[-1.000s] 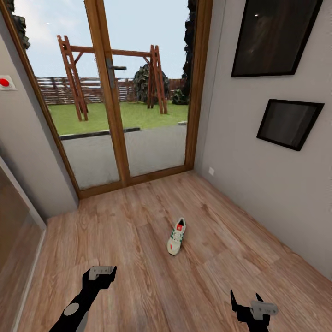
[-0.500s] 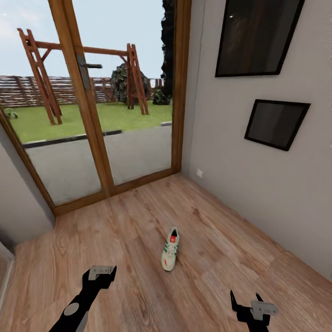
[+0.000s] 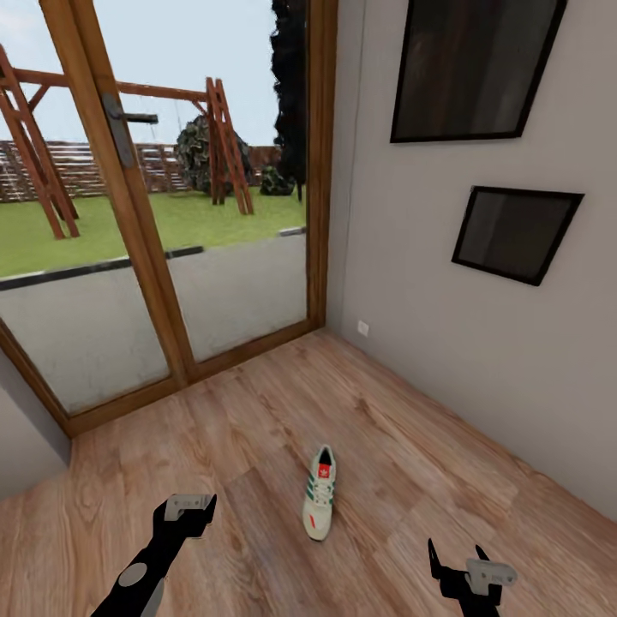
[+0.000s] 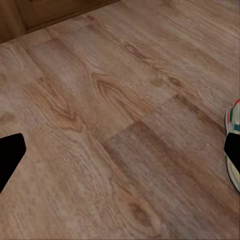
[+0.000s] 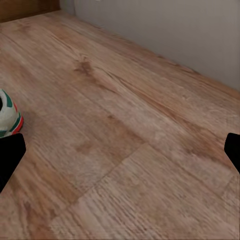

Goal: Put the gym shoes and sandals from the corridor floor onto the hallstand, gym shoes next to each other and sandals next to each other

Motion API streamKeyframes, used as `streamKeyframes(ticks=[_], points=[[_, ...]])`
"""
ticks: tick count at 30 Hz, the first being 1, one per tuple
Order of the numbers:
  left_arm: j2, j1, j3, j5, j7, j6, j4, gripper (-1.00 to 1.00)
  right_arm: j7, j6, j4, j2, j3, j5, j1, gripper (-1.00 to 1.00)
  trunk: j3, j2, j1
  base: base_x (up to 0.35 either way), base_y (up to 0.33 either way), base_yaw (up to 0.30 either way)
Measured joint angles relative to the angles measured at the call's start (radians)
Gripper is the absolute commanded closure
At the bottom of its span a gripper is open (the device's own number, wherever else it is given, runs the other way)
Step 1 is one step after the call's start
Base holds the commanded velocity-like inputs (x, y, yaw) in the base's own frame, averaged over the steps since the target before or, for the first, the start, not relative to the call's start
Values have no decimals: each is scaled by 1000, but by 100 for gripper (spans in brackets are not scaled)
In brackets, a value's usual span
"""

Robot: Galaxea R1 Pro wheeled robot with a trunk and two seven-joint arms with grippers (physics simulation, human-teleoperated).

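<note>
One gym shoe (image 3: 320, 504): lies alone on the corridor floor (image 3: 411, 463), between both arms.
View: swung right; shoe now nearer, approach under way.
Left gripper (image 3: 190, 507): fingers apart, empty.
Right gripper (image 3: 454, 561): fingers apart, empty.

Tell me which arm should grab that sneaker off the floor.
Probably left. The gym shoe lies between both arms, but nearer the left end effector than the right end effector. Both are open and empty.

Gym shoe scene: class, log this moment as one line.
gym shoe: lying on corridor floor, ungrasped | left gripper: open, empty | right gripper: open, empty
</note>
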Motion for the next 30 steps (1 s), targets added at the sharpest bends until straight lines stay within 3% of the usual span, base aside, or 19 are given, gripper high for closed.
streamKeyframes(ticks=[7, 16, 30], points=[[0, 0, 0, 0, 0, 0, 0, -100, 0, 0, 0, 0, 0, 0, 0, -100, 0, 0, 0, 265, 234, -56], [0, -1, 0, 0, 0, 0, 0, -100, 0, 0, 0, 0, 0, 0, 0, -100, 0, 0, 0, 126, 279, -239], [0, -1, -1, 0, 1, -1, 1, -100, 0, 0, -1, 0, 0, 0, 0, -100, 0, 0, 1, 11, 42, -261]])
